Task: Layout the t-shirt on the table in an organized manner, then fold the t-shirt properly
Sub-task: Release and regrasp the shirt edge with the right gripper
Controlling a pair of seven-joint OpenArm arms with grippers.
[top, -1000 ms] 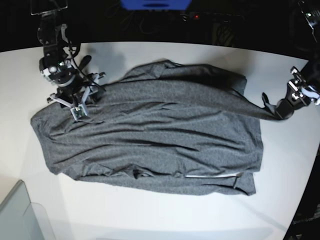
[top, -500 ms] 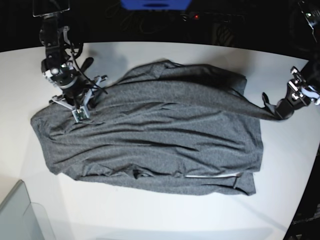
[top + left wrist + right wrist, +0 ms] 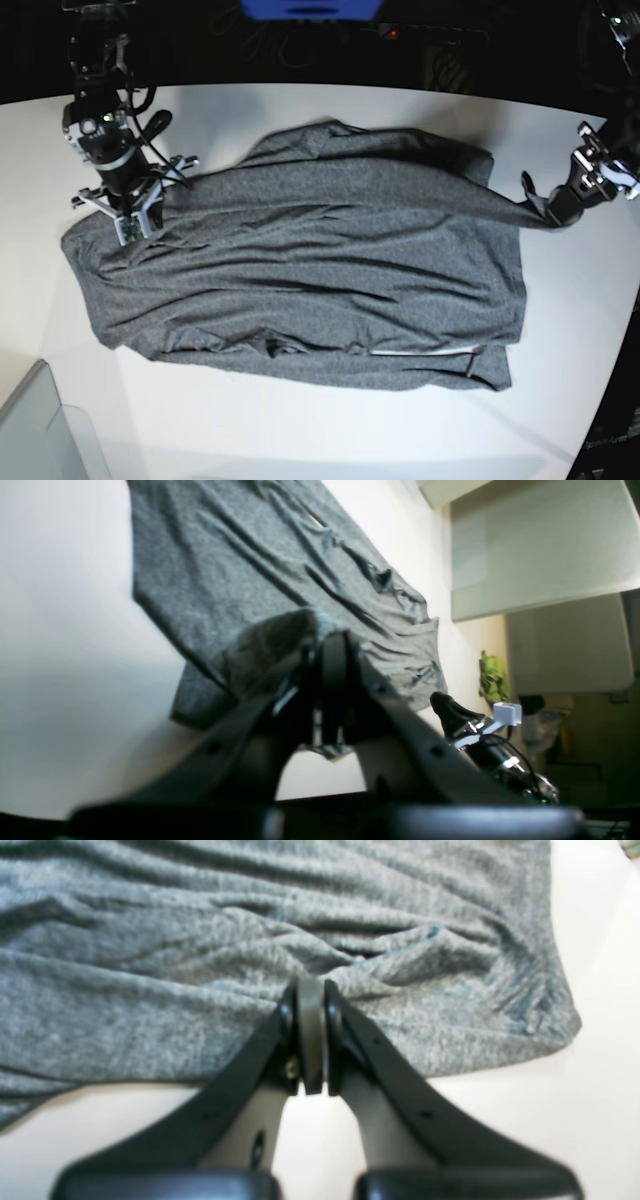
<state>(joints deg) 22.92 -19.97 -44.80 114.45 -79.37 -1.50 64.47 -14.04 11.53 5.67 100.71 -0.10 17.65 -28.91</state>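
Observation:
The dark-grey t-shirt [image 3: 330,270] lies spread and wrinkled across the white table [image 3: 300,430]. At the left of the base view my right gripper [image 3: 130,226] is shut above the shirt's upper-left part. The right wrist view shows its fingertips [image 3: 310,990] closed together above the t-shirt [image 3: 150,990]. At the right of the base view my left gripper [image 3: 558,208] is shut on a stretched-out corner of the shirt. In the left wrist view that gripper [image 3: 332,647] holds bunched cloth of the t-shirt [image 3: 250,555] over the table [image 3: 60,630].
A translucent grey bin corner [image 3: 40,430] sits at the front left of the table. The table's curved far edge meets a dark background with a blue object [image 3: 310,8]. The other arm [image 3: 475,730] shows beyond the shirt in the left wrist view.
My right gripper has shut above the shirt and shifted up and left. The left gripper has moved slightly toward the far edge, still holding its corner.

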